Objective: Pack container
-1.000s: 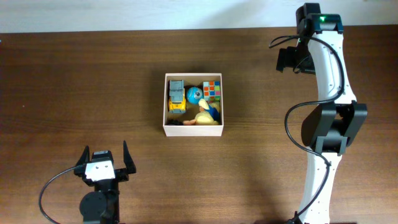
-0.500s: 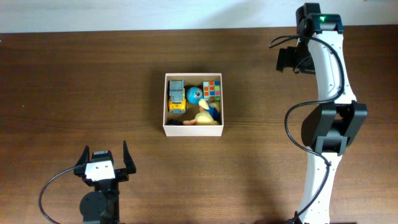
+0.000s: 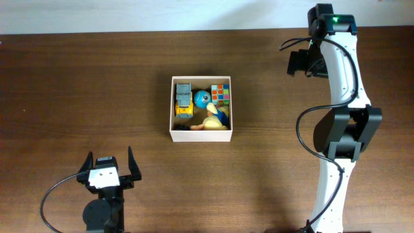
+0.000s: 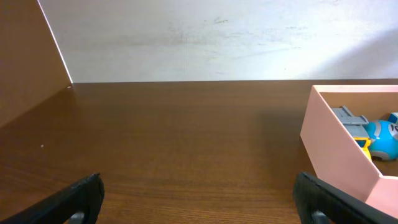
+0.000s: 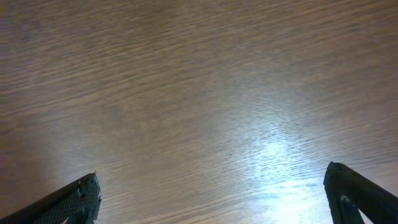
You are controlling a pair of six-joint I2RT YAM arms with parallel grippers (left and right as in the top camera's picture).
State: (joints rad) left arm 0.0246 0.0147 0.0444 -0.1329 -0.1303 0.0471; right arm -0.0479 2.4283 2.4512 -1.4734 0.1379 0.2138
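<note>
Box [image 3: 200, 135] with toys [image 3: 202, 102] sat square at centre of table [image 3: 65, 77], ahead-right of left gripper [image 3: 110, 158], jaws spread and empty, with right gripper [image 5: 210, 186], likewise spread and empty, far-right and roughly as distant.
</note>
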